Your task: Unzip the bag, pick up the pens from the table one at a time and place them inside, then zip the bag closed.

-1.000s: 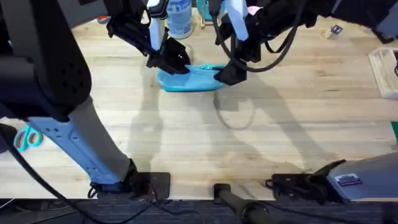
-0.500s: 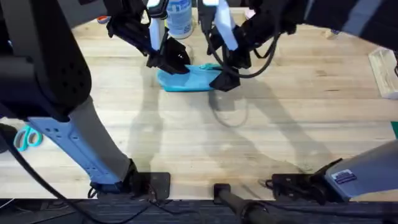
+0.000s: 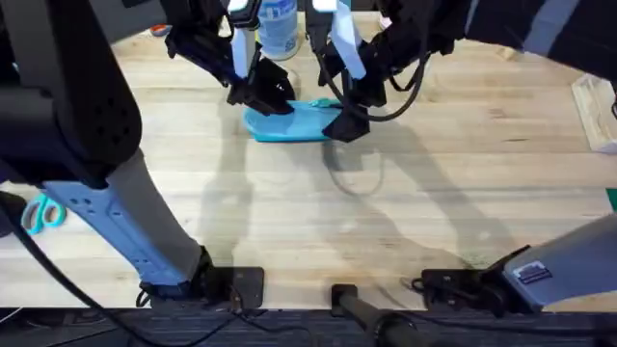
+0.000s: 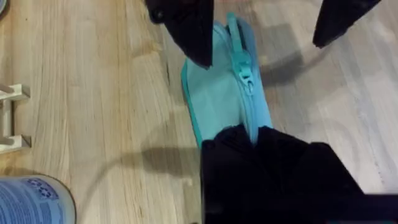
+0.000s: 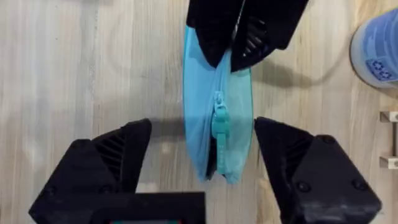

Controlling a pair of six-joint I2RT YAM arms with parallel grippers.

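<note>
The light-blue bag [image 3: 294, 121] is held up above the table [image 3: 318, 222] at the back middle. My left gripper [image 3: 267, 97] is shut on the bag's left end, as the left wrist view shows it [image 4: 255, 134] pinching the fabric beside the zipper. My right gripper [image 3: 340, 112] stands open, with its fingers on either side of the bag's right end [image 5: 208, 158] and not touching it. The zipper pull [image 5: 219, 118] lies on top of the bag [image 5: 211, 87] near that end. The pens are out of view.
A blue-and-white container [image 3: 278, 24] stands just behind the bag. Teal-handled scissors [image 3: 39, 214] lie at the table's left edge, partly under the left arm. A pale boxy object [image 3: 598, 108] sits at the far right. A small wooden rack [image 4: 11, 118] lies by the container.
The right gripper has moved left and now has its open fingers around the bag's right end. The left gripper and the bag have stayed put.
</note>
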